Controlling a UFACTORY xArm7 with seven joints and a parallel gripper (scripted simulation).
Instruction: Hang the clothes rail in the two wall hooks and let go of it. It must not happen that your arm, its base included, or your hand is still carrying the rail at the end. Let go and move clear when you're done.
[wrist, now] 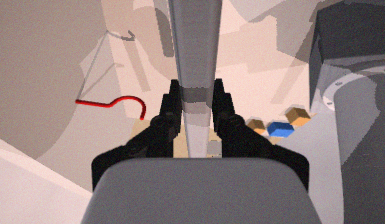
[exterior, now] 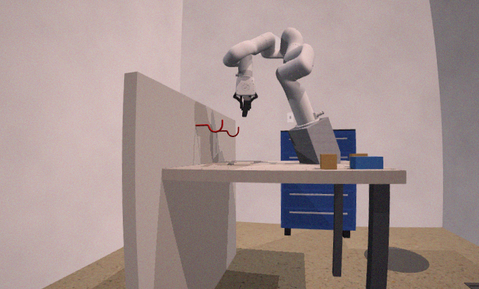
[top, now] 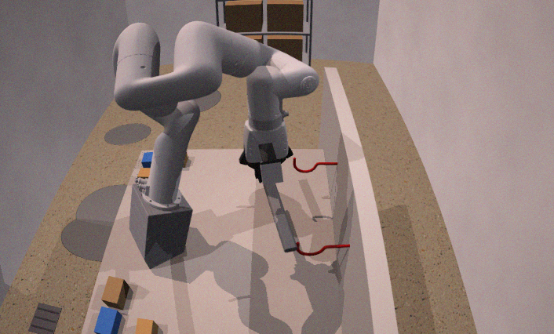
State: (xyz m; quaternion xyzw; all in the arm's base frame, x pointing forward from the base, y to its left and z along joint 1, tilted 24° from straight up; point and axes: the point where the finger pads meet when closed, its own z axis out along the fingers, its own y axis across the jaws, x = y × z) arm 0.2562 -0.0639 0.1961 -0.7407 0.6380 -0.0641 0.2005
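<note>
My gripper [top: 265, 173] [exterior: 245, 108] [wrist: 196, 91] is shut on the clothes rail [top: 281, 219] [wrist: 193, 45], a long grey bar, near its far end. The rail runs roughly along the wall panel [top: 336, 124] [exterior: 151, 150]. Two red hooks stick out of that panel: the far hook [top: 307, 168] [exterior: 233, 132] [wrist: 118, 102] and the near hook [top: 318, 251] [exterior: 214, 128]. In the exterior view the gripper hangs higher than the hooks and a little out from their tips, on the side away from the wall. In the top view the rail's near end lines up beside the near hook's tip.
The robot base [top: 161, 226] [exterior: 313, 143] stands on the table [exterior: 281, 174]. Orange and blue blocks [top: 114, 292] [top: 107, 320] [exterior: 328, 161] [exterior: 366, 162] lie at the table's near end, more [top: 147, 158] behind the base. A blue drawer cabinet [exterior: 317, 207] stands beyond.
</note>
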